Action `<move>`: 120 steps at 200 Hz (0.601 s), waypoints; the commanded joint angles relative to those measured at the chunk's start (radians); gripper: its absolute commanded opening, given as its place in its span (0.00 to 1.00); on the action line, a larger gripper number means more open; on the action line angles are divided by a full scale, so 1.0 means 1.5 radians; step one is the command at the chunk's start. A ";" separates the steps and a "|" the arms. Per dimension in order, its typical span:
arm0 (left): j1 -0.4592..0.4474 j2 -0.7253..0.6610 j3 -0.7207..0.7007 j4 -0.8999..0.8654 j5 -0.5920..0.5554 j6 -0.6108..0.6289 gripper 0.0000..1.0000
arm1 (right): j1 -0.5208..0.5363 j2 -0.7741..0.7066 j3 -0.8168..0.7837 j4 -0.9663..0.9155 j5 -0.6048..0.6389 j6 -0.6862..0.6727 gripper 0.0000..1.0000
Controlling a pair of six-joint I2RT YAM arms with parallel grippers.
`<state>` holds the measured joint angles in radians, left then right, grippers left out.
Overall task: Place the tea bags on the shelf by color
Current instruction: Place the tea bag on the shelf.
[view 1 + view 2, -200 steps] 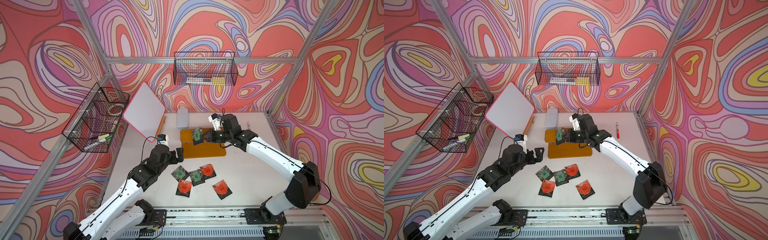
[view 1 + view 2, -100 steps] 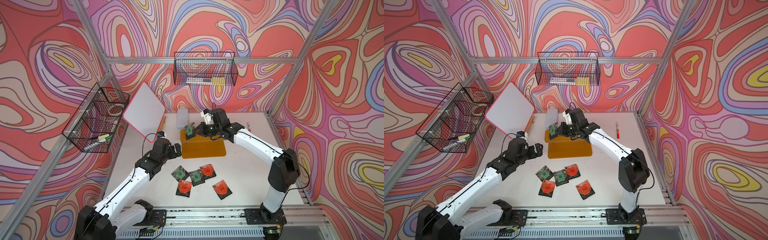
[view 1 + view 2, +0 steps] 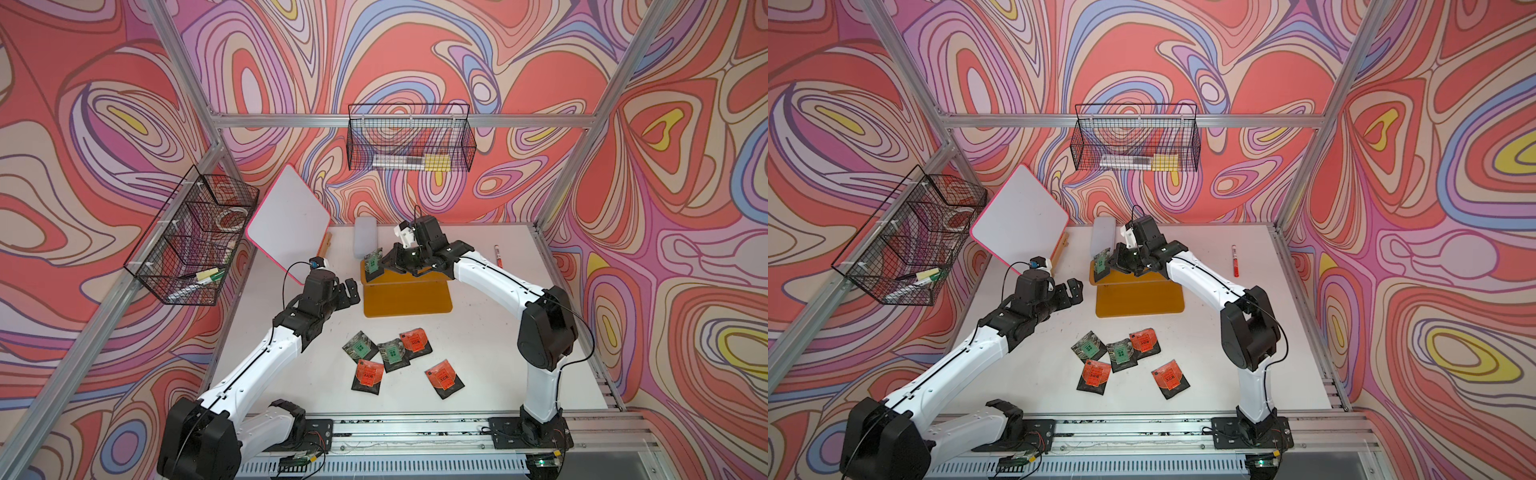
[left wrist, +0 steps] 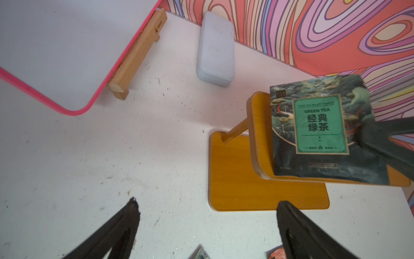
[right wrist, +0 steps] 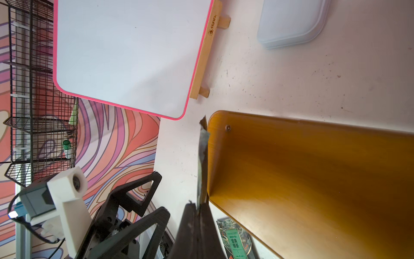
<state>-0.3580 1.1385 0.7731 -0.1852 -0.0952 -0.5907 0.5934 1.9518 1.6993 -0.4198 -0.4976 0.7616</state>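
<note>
My right gripper point(image 3: 384, 266) is clamped on the edge of a green tea bag point(image 3: 373, 266), held upright over the left end of the shelf's point(image 3: 407, 305) upper board. My left gripper point(image 3: 350, 292) hangs beside the shelf, jaws wide apart. Five other tea bags point(image 3: 392, 355), two green and three orange-red, lie on the table point(image 3: 498, 332) in front.

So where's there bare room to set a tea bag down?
The shelf has a bare lower board. The upper board is free except one end, where the right hand holds a green tea bag. The table between shelf and red marker is open. Crowded: five tea bags near the front edge.
</note>
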 commanded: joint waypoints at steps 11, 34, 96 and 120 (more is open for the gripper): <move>0.007 0.011 0.017 0.023 0.002 0.015 0.99 | 0.005 0.028 0.029 -0.038 -0.005 0.014 0.00; 0.007 0.013 0.017 0.025 0.000 0.017 0.99 | 0.005 0.039 0.039 -0.057 -0.002 0.012 0.00; 0.008 0.016 0.017 0.022 -0.003 0.024 0.99 | 0.004 0.058 0.065 -0.107 0.025 -0.003 0.00; 0.008 0.014 0.017 0.021 -0.002 0.023 0.99 | 0.002 0.062 0.074 -0.127 0.041 -0.014 0.00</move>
<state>-0.3523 1.1545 0.7731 -0.1646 -0.0959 -0.5720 0.5934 2.0228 1.7802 -0.5594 -0.4740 0.7689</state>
